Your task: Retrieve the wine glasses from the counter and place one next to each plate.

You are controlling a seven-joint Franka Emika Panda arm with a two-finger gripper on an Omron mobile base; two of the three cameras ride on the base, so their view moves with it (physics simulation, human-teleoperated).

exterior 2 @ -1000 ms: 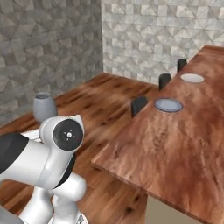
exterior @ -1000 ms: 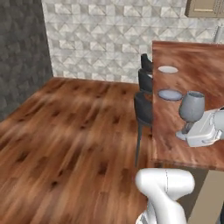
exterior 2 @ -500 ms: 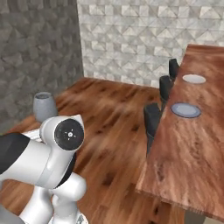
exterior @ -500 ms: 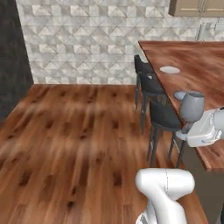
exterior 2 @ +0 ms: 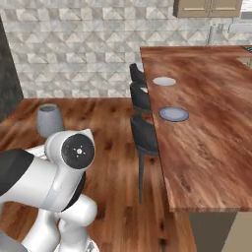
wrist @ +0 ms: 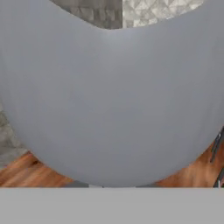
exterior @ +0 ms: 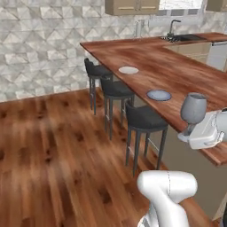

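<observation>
Left base view: the gripper (exterior: 191, 131) is closed on the stem of a glass (exterior: 193, 107), which stands upright above the hand. Beyond the gripper, on the desk (exterior: 177, 71), lie the blue plate (exterior: 158, 95) (near) and the white plate (exterior: 128, 70) (farther). Three stools (exterior: 142, 119) line the desk edge, left of the gripper.

Right base view: the glass (exterior 2: 49, 119) rises just behind the arm's joint. The blue plate (exterior 2: 173, 114) and white plate (exterior 2: 164, 81) sit well off to the right on the desk (exterior 2: 206, 123), with no glass beside either.

Hand view: the bowl of the glass (wrist: 109, 100) sits directly ahead of the gripper, very close.

Handling: the glass appears light, rigid, smooth and fragile. The thin stem is the correct grip point. Keep it upright and set the foot down gently beside a plate.

Change: against the earlier frames, both base views have swung. The desk, plates and stools now appear from a new angle, so the camera moved. The glass keeps the same place on the gripper.
</observation>
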